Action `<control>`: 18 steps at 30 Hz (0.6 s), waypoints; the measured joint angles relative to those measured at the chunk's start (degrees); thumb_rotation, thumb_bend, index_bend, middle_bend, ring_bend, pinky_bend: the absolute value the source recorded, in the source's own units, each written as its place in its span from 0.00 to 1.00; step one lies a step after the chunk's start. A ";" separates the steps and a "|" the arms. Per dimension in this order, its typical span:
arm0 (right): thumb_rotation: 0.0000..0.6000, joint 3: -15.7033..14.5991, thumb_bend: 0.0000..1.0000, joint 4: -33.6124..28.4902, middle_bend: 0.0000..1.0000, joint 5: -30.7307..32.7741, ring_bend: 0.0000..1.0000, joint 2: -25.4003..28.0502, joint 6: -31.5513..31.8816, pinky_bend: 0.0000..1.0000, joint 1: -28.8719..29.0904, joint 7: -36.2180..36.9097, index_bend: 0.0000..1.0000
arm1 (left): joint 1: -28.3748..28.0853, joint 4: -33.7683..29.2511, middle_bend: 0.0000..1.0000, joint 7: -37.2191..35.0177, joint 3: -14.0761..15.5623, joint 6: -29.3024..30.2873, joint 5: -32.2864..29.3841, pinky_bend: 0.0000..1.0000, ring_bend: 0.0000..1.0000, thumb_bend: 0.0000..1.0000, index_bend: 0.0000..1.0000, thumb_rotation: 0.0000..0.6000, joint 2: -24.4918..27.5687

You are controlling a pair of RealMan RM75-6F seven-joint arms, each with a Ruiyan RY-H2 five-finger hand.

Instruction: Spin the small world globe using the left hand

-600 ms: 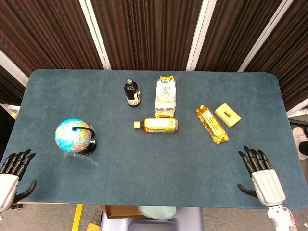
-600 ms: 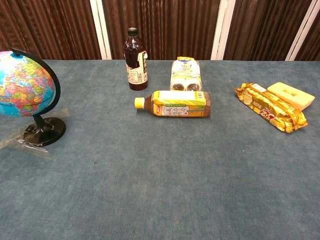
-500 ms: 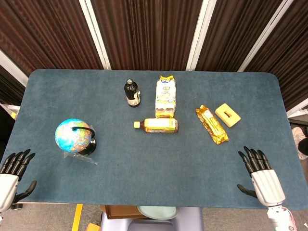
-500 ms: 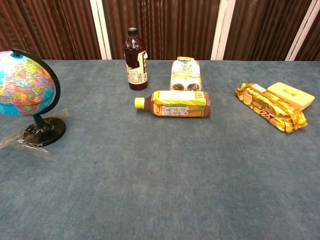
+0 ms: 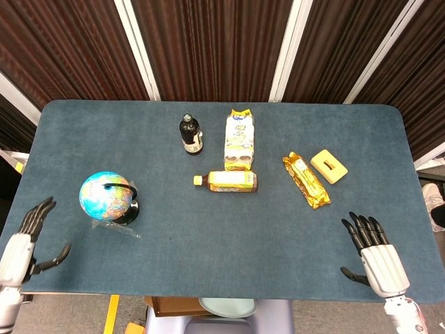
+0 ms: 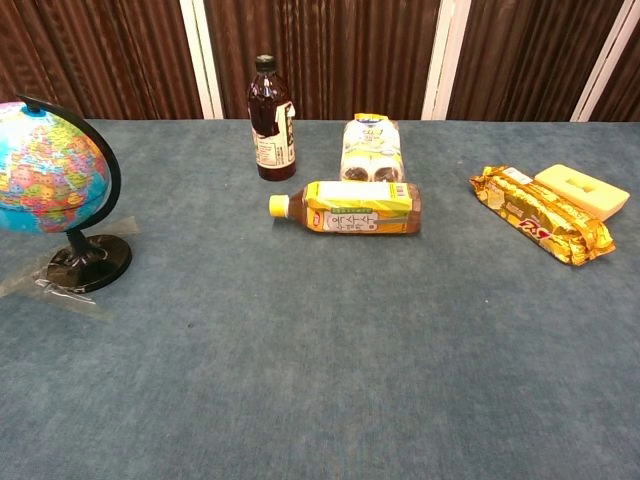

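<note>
Head view shows the globe (image 5: 105,195) upright at the table's (image 5: 208,250) near left, its black base (image 6: 89,264) taped down, presumably so only the ball turns. Left hand (image 5: 19,247) hovers at the near-left edge, apart from the globe, fingers spread, holding nothing; right hand (image 5: 377,257) likewise empty, near right. Blue felt-like covering; dark slatted panels behind.

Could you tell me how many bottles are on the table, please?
2: a dark bottle standing upright near the back, and a yellow-labelled bottle lying on its side just in front of it.
</note>
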 measured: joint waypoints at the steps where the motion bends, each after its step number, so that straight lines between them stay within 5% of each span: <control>1: 1.00 0.01 0.05 0.00 0.00 0.06 0.00 -0.01 -0.05 0.00 0.00 -0.12 0.00 | -0.67 -0.28 0.00 -0.54 -0.91 -0.53 -0.92 0.00 0.00 0.34 0.00 1.00 -0.44; 9: 1.00 -0.16 0.05 -0.10 0.00 0.33 0.00 0.02 -0.78 0.00 0.13 -0.16 0.00 | -5.90 0.77 0.00 -1.58 -5.91 -4.93 -5.61 0.00 0.00 0.33 0.00 1.00 -5.44; 18: 1.00 0.18 0.05 -0.13 0.00 1.02 0.00 0.05 -0.58 0.00 -0.05 -0.33 0.00 | -8.98 4.65 0.00 -0.26 -7.41 -9.62 -9.03 0.00 0.00 0.33 0.00 1.00 -8.02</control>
